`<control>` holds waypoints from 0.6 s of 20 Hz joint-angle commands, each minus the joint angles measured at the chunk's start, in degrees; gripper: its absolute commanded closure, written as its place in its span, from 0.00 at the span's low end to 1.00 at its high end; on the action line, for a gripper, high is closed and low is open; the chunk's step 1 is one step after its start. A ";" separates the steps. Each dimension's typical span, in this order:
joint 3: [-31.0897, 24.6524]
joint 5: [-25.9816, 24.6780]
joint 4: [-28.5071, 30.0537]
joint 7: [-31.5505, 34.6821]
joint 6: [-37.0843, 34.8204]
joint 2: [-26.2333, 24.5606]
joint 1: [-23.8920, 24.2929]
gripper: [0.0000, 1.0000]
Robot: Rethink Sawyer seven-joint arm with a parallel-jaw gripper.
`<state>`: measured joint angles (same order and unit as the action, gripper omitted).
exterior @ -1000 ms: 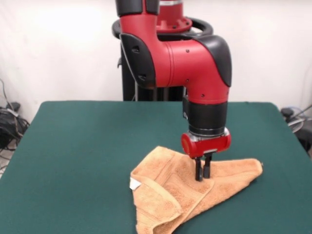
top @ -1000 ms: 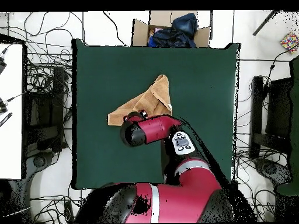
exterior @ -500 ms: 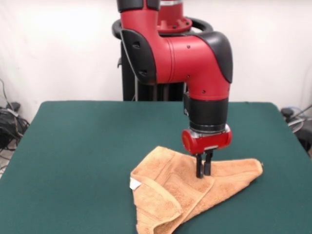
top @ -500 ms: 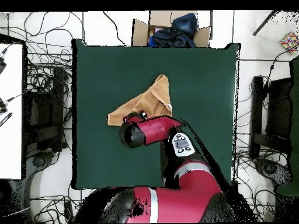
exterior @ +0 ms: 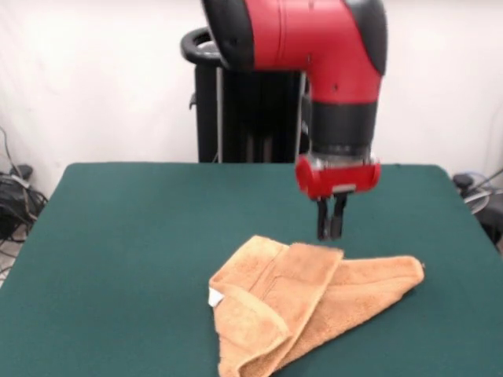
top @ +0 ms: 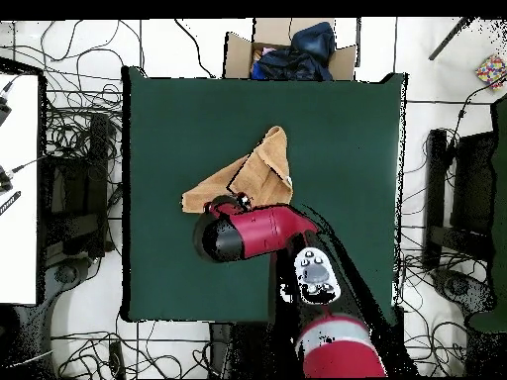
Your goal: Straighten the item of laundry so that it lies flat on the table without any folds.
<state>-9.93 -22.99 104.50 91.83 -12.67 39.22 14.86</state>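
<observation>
Room: white wall behind the black pedestal (exterior: 247, 118); loose cables (top: 74, 148) on the floor round the table, and a cardboard box of dark clothes (top: 292, 51) beyond the edge facing the robot
Surface: large rectangular table with a dark green felt-like top (exterior: 126, 236), bare apart from the cloth
Laundry: small orange-tan terry-cloth hand towel (exterior: 302, 302), lying in the half of the table away from the pedestal, roughly mid-width, bunched into a rough triangle
Folds: one flap is doubled over the middle and a thick roll sits at the front-view near corner; a small white tag (exterior: 214, 297) pokes out at its left side
Tool: the red and black arm's gripper (exterior: 331, 228) hangs above the towel's far fold, clear of the cloth; its two dark fingers sit close together with nothing between them
Why so: lifted like this, the gripper looks to be between grasps, the flap still settling where it fell
Progress: judged from the overlaps, the towel is far from flat
Edges: the towel's near corner lies close to the table's front edge
Open room: wide green felt lies to both sides and toward the pedestal, so pulling a flap toward the robot or sideways seems the safer course
</observation>
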 commanded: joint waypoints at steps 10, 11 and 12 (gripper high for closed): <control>-2.89 5.55 5.24 4.99 -14.02 10.78 -0.23 1.00; -2.66 4.87 4.71 5.00 -13.38 10.42 -0.52 1.00; -2.97 4.80 4.75 5.22 -12.05 10.12 -0.22 1.00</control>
<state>-9.92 -19.11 107.35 91.83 -24.44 51.21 14.88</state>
